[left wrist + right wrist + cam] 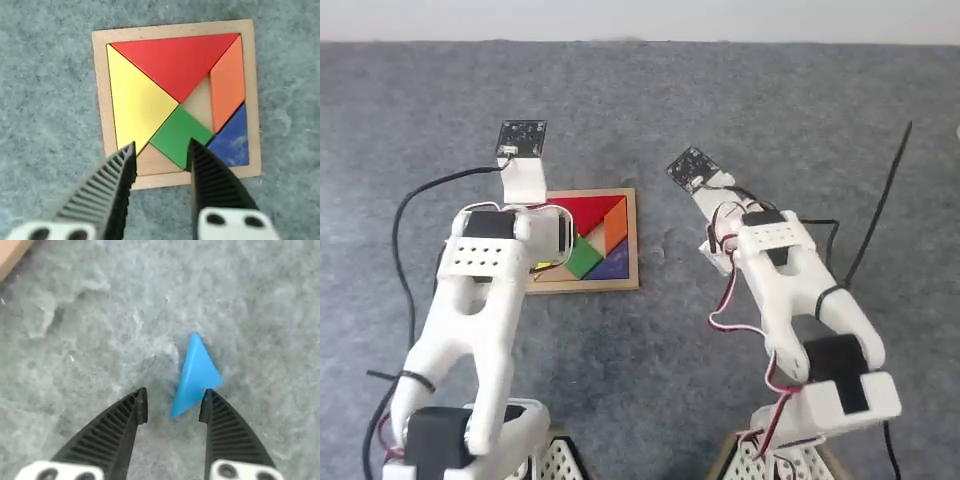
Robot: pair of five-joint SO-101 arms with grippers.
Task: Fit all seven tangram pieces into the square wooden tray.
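**Sky-blue triangle (196, 372) lies outside the wooden tray (175, 29)**

On the grey, felt-covered desk the sky-blue triangle rests flat, well apart from the wooden tray. The right end effector (175, 391) is released, with its fingers astride the piece and one just against its edge. For a clean grip, I judge it should centre on the piece and close on two flat sides, so the piece neither tips nor skids. The left end effector (161, 144) hovers released above the tray, where five pieces sit and two small triangular gaps remain.
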